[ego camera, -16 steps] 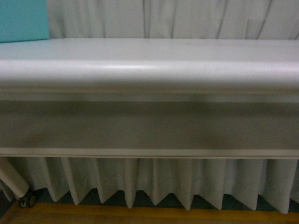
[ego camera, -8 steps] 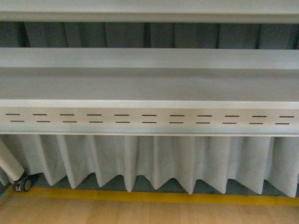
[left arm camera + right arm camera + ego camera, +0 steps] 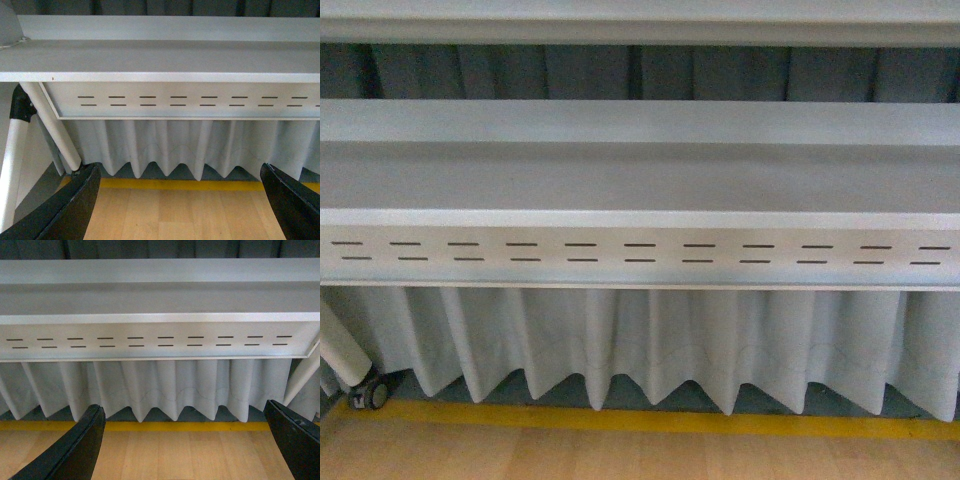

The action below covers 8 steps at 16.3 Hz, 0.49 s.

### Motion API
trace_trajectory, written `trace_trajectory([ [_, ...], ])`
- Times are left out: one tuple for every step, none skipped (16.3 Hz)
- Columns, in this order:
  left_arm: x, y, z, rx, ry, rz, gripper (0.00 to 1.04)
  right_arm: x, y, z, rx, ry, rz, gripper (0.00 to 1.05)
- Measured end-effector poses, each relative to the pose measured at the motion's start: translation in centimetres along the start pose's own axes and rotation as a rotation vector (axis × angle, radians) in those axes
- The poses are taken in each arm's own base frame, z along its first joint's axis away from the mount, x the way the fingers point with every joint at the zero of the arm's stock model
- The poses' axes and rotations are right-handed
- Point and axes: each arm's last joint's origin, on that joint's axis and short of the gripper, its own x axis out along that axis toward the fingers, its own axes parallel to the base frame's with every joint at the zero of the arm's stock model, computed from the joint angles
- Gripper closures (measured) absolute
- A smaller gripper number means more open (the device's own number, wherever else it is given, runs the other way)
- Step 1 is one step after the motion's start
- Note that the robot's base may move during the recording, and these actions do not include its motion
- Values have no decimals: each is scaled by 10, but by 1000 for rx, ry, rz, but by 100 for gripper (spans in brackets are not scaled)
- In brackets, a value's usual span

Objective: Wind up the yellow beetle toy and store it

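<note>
Under the counter (image 3: 640, 180): slotted grey metal rail (image 3: 640, 253), pleated white curtain (image 3: 650, 340) (scalloped hem), wood floor (image 3: 620, 455). Left tool (image 3: 180, 200) and right tool (image 3: 185, 440) spread, empty.

Dim, cool, even light in all three views; soft shadow under the desk (image 3: 640, 180), mild overall softness, and dark blurred fingers (image 3: 70, 210) at wrist-view edges.

From here I see the shelf's (image 3: 640, 180) top; its underside is hidden. A caster (image 3: 367, 393) at eight o'clock is wholly in view. Each wrist view crops its claw's finger bases, at the frame corners.
</note>
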Motion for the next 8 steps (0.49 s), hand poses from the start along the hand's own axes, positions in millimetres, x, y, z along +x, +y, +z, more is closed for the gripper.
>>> trace_trajectory([
  [0,0,0,0,0,0,7,0,0,0,0,0,0,7],
  [0,0,0,0,0,0,7,0,0,0,0,0,0,7],
  [0,0,0,0,0,0,7,0,0,0,0,0,0,7],
  [0,0,0,0,0,0,7,0,0,0,0,0,0,7],
  [0,0,0,0,0,0,7,0,0,0,0,0,0,7],
  [0,0,0,0,0,0,7,0,0,0,0,0,0,7],
  [0,0,0,0,0,0,7,0,0,0,0,0,0,7],
  [0,0,0,0,0,0,7,0,0,0,0,0,0,7],
])
